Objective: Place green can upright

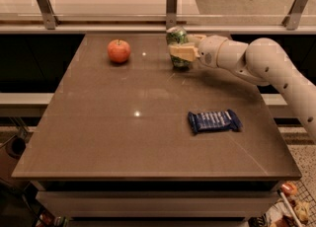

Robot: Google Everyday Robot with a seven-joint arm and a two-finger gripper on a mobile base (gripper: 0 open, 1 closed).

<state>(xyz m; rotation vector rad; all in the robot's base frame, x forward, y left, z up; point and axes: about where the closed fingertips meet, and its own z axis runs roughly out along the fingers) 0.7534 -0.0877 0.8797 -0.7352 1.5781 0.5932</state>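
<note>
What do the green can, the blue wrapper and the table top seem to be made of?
The green can looks like thin glossy metal, judging by its glints; the tool grips it near the far edge. The blue wrapper is likely plastic film, crinkled with a soft sheen. The table top seems to be polished stone or laminate, brown and semi-gloss: it shows small light reflections.

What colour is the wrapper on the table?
The wrapper is dark blue, camera view; the gripper holds the green can farther back.
</note>
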